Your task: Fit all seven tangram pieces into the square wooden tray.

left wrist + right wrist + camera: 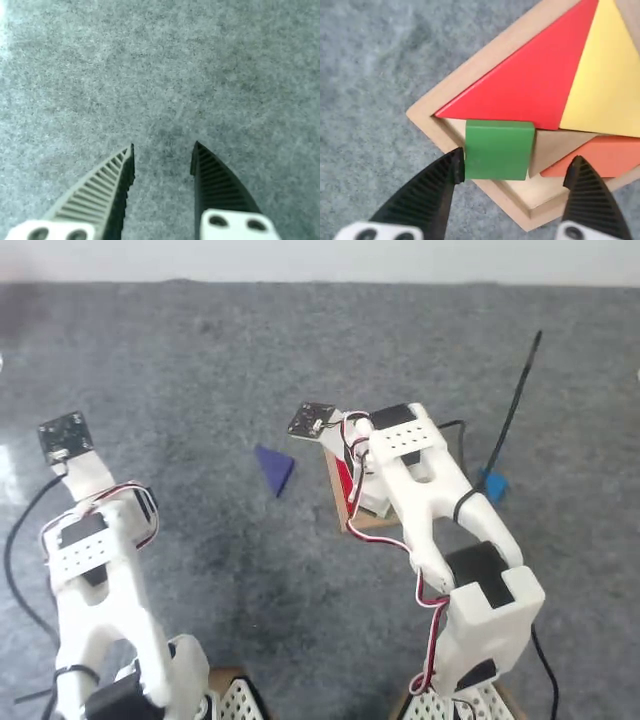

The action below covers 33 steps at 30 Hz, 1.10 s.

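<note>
The square wooden tray (470,75) holds a red triangle (530,80), a yellow triangle (605,85) and an orange piece (600,157). A green square (497,149) lies at the tray's corner against the red triangle, its outer edge over the rim. My right gripper (517,159) hangs open around the green square, one finger touching its side and the other apart from it. On the carpet left of the tray (340,508) lies a dark blue triangle (275,468). My left gripper (162,155) is open over bare grey carpet, far left of the tray.
A small light blue piece (494,484) sits on the carpet right of the tray, beside a black cable (515,400). The right arm (430,500) covers most of the tray from above. Grey carpet stretches around the blue triangle.
</note>
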Each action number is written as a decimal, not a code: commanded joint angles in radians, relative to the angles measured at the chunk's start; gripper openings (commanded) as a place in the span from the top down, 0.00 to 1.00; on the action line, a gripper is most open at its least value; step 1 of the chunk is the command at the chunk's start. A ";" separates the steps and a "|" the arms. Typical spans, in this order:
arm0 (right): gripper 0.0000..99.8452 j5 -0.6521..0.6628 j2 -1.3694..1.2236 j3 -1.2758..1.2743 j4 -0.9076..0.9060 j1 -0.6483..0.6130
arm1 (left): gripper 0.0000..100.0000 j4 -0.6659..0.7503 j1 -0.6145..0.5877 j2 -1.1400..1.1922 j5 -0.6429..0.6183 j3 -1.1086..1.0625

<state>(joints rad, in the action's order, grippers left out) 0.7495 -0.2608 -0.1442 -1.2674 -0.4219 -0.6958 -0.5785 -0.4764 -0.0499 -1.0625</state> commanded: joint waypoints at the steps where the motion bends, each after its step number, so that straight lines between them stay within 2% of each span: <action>1: 0.68 -0.006 0.048 0.052 -0.012 -0.001 | 0.82 -0.006 0.005 -0.040 0.009 0.019; 12: 0.69 -0.012 0.120 0.051 -0.021 0.008 | 0.82 -0.006 0.005 -0.040 0.009 0.019; 24: 0.69 -0.005 -0.022 0.054 0.004 0.028 | 0.82 -0.006 0.005 -0.040 0.009 0.019; 33: 0.69 -0.006 -0.005 0.054 0.024 0.031 | 0.82 -0.006 0.005 -0.040 0.009 0.021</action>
<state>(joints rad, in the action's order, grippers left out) 0.7480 -0.2931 -0.1442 -1.2612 -0.4081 -0.6958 -0.5800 -0.4764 -0.0499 -1.0625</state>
